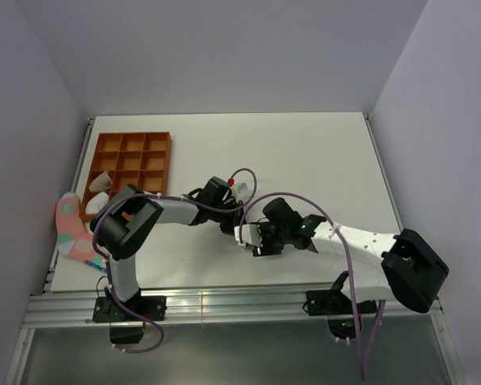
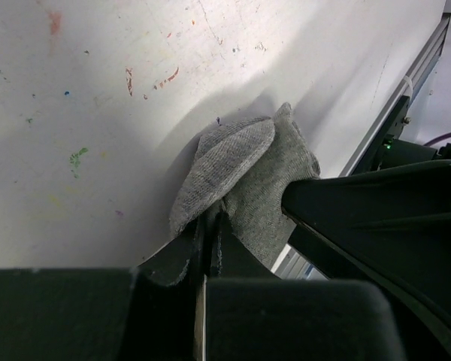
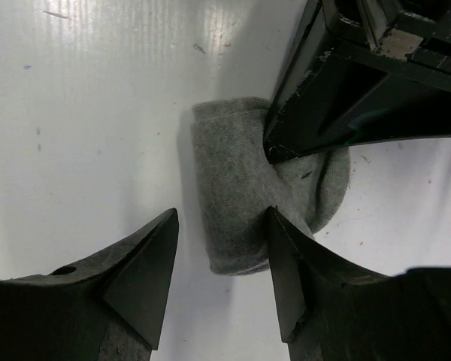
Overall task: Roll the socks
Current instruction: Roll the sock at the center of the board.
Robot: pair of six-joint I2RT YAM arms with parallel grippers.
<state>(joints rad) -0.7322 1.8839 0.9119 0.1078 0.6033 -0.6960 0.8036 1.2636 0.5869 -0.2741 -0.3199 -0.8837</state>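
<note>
A grey sock (image 3: 237,180) lies folded into a thick bundle on the white table. My left gripper (image 2: 210,223) is shut on a fold of the sock (image 2: 248,173), pinching the cloth between its dark fingers. From the opposite side my right gripper (image 3: 222,218) stands open over the bundle's near end. Its right finger (image 3: 286,248) lies against the cloth, and its left finger (image 3: 146,263) is off the sock over bare table. In the top view both grippers (image 1: 239,228) meet at the table's middle and cover the sock.
An orange compartment tray (image 1: 132,160) stands at the back left, with pale rolled bundles (image 1: 102,183) in its near-left cells. A pink sock (image 1: 72,233) hangs over the table's left edge. The metal front rail (image 2: 406,98) runs some way in front of the bundle.
</note>
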